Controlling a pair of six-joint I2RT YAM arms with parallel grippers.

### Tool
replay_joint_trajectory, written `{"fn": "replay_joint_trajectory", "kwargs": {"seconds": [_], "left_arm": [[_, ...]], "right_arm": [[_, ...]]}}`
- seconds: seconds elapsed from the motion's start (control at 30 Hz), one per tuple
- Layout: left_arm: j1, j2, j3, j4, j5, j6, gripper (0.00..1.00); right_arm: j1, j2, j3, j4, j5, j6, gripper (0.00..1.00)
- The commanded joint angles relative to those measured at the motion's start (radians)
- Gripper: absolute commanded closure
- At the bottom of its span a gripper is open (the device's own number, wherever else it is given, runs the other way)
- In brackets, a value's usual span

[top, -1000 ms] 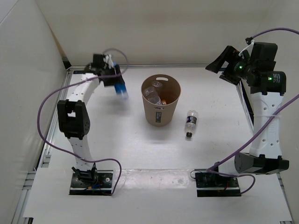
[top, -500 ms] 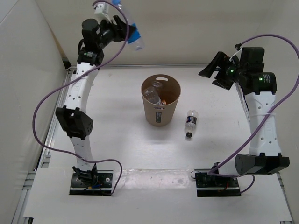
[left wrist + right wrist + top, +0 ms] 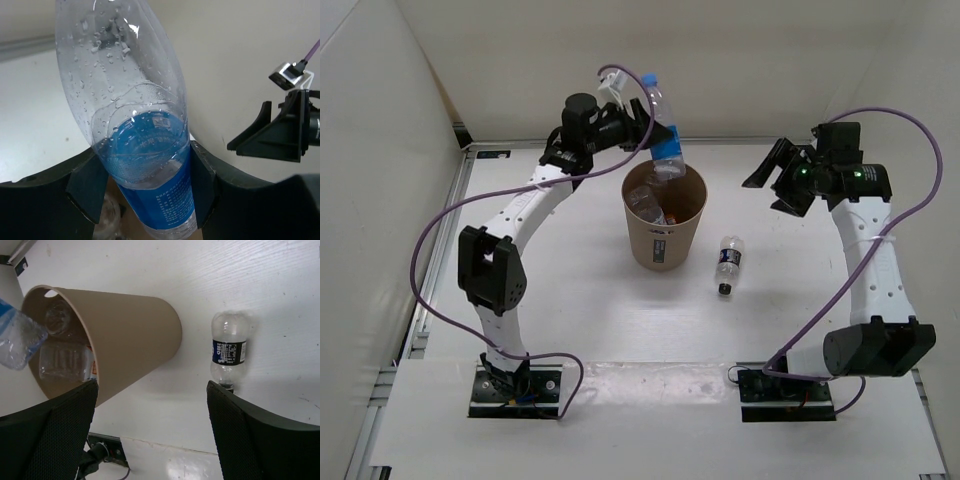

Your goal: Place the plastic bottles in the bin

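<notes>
**Change of state.** Within the last second the left arm rose from the far-left part of the table and swung across toward the centre. The left gripper remained clamped on the blue-labelled bottle and carried it, cap up and tilted, to the far rim of the bin. The bottle's base hung over the bin's mouth, so only release appeared to remain for this bottle. The right gripper shifted slightly toward the centre, its fingers spread and empty.

**Remaining work.** The dark-labelled bottle lay on its side on the table, near the bin's right side but apart from it. At least two bottles already lay inside the bin.

**View comparison.**
- The left wrist view showed both pads pressed against the blue label, which the top view did not resolve.
- The right wrist view showed the bin's interior and the lying bottle's cap pointing toward the near edge.
- Only the top view showed both arms in full.
</notes>
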Motion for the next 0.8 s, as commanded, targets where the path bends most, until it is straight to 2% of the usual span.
{"fn": "replay_joint_trajectory", "kwargs": {"seconds": [0.0, 0.1, 0.13, 0.2, 0.23, 0.27, 0.57, 0.77], "left_arm": [[-0.028, -0.113, -0.06, 0.037, 0.018, 0.0, 0.36], [-0.039, -0.124, -0.128, 0.033, 0.019, 0.029, 0.33], [-0.038, -0.125, -0.136, 0.031, 0.022, 0.034, 0.2], [-0.039, -0.136, -0.161, 0.014, 0.025, 0.06, 0.14], [-0.039, -0.136, -0.164, 0.013, 0.024, 0.06, 0.03], [-0.038, -0.141, -0.163, 0.017, 0.022, 0.057, 0.0], [-0.038, -0.158, -0.034, -0.075, -0.016, 0.158, 0.0], [-0.035, -0.156, 0.19, -0.401, -0.176, 0.343, 0.0]], "right_arm": [[-0.005, -0.006, -0.029, 0.007, 0.02, 0.027, 0.1], [-0.008, 0.004, -0.054, -0.001, 0.045, 0.035, 0.1], [-0.007, 0.014, -0.054, -0.01, 0.051, 0.036, 0.1], [-0.002, 0.033, -0.061, -0.023, 0.059, 0.027, 0.1], [-0.003, 0.053, -0.066, -0.033, 0.059, 0.027, 0.1], [-0.002, 0.06, -0.069, -0.038, 0.059, 0.025, 0.1], [0.019, 0.136, -0.13, -0.004, 0.095, 0.076, 0.1], [0.046, 0.243, -0.183, 0.048, 0.088, 0.111, 0.1]]}}
